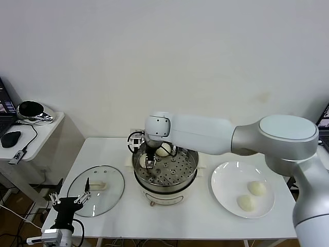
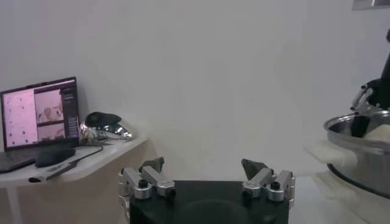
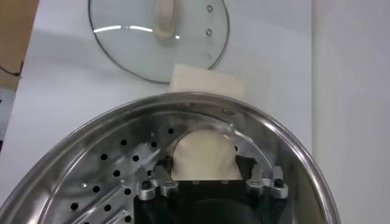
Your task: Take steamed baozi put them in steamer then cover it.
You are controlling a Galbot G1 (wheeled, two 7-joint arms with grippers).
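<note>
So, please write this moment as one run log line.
right gripper: open in steamer, bun between fingers | second bun inside | plate: two buns | lid on table | left gripper: open, idle

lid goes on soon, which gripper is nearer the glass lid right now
Left. The left gripper hovers at the table's front edge, just beside the glass lid. The right gripper is down inside the steamer, over a baozi.

No legible text, label, brand, number or sign is found on any item in the three views. The laptop screen (image 2: 41, 112) in the left wrist view displays picture panels only; any characters on it are too small to read.
</note>
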